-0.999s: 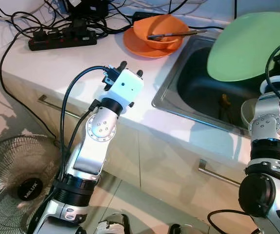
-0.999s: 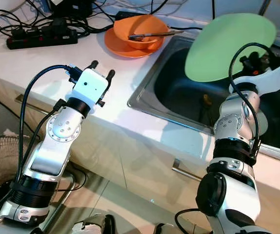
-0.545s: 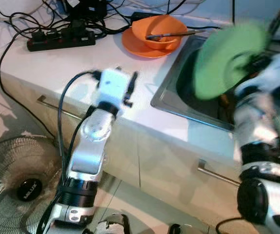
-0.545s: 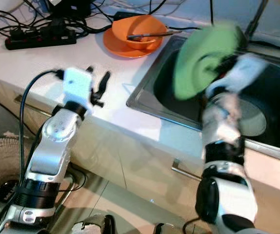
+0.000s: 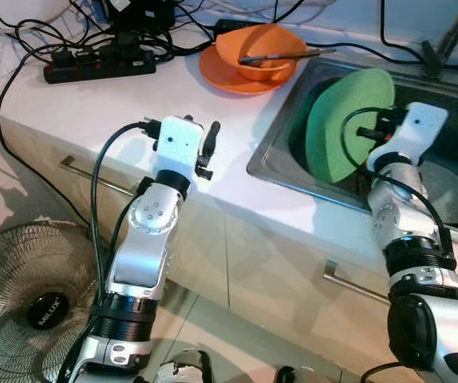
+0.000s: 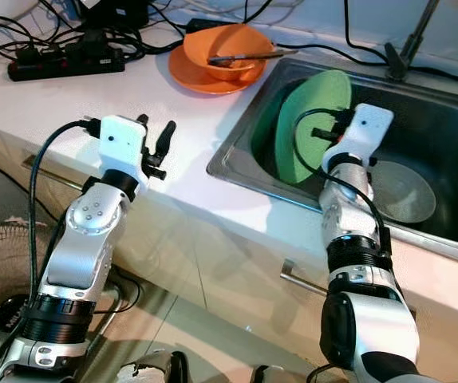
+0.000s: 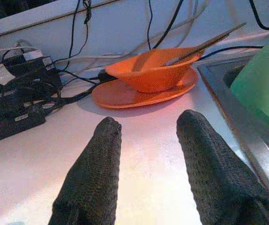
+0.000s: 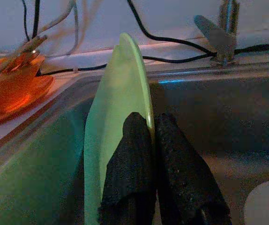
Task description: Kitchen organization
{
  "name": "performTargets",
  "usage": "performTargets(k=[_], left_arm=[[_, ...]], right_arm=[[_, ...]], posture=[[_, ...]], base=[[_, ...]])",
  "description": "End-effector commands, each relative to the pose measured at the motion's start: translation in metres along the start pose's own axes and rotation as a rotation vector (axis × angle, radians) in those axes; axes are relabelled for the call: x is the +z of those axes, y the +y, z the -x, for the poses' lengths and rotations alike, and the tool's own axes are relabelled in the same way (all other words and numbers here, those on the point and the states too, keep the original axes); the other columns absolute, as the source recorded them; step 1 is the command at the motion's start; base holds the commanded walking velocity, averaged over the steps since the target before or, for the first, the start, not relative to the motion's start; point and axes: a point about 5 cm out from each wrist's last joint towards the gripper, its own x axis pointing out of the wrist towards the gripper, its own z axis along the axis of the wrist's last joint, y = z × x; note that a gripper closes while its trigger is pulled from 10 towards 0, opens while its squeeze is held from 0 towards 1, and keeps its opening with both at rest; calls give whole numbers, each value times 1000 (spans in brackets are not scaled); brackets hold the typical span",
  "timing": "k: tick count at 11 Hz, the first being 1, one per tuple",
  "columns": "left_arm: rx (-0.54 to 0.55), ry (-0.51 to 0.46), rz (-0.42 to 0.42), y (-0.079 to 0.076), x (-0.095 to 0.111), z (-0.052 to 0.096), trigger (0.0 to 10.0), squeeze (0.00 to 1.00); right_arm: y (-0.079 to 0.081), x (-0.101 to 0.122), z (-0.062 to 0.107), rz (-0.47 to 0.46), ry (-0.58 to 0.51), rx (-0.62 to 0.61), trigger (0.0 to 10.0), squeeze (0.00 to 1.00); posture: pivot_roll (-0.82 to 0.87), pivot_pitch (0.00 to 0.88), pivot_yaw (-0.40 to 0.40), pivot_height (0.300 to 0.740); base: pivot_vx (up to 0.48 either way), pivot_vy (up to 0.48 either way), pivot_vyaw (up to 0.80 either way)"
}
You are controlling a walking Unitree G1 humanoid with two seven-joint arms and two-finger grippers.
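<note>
A green plate (image 5: pixel 341 128) stands on edge inside the steel sink (image 5: pixel 289 177), near its left wall. My right gripper (image 8: pixel 152 123) is shut on the plate's rim, one finger on each face. An orange bowl (image 5: pixel 261 46) with a metal utensil (image 5: pixel 285 56) across it sits on an orange plate (image 5: pixel 227 76) on the white counter, left of the sink. My left gripper (image 7: pixel 148 122) hovers open over the counter's front part, pointing toward the orange dishes, with nothing between its fingers.
A pale dish (image 5: pixel 450 191) lies on the sink bottom to the right of the green plate. The tap (image 5: pixel 440 44) rises behind the basin. A black power strip (image 5: pixel 97 64) and tangled cables crowd the counter's back left. A floor fan (image 5: pixel 21 287) stands below left.
The right arm has swung the green plate down from above the sink to standing on edge inside the basin. The left gripper has turned and shifted slightly left over the counter.
</note>
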Motion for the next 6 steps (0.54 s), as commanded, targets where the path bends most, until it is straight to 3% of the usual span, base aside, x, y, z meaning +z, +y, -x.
performTargets(k=[1, 3, 6], left_arm=[[-4, 27, -2, -1, -6, 2, 10000, 0], [-17, 41, 1, -4, -9, 3, 10000, 0], [-18, 46, 0, -3, -10, 4, 10000, 0]], right_arm=[[4, 2, -2, 17, -10, 18, 10000, 0], [4, -8, 0, 47, 33, 19, 10000, 0], [-4, -1, -6, 89, 28, 5, 10000, 0]], posture=[[131, 92, 27, 740], [134, 90, 29, 740], [134, 77, 30, 740]], base=[[0, 0, 0], [0, 0, 0], [0, 0, 0]])
